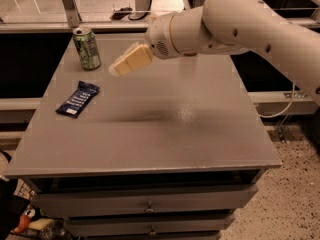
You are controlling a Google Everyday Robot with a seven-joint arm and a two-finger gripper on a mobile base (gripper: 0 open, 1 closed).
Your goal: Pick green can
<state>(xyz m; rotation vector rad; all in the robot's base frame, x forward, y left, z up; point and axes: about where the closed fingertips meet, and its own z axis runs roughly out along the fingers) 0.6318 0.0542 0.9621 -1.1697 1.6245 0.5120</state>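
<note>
The green can [86, 48] stands upright near the far left corner of the grey table [165, 134]. It has pale markings and a silver top. My gripper [120, 67] hangs above the table's far middle, to the right of the can and apart from it. Its pale fingers point left towards the can. It holds nothing that I can see. The red can is hidden behind my arm.
A dark blue snack packet [78, 98] lies on the table's left side, in front of the can. My white arm [240, 19] reaches in from the upper right. Drawers [147, 204] sit under the table top. A dark shelf runs behind the table.
</note>
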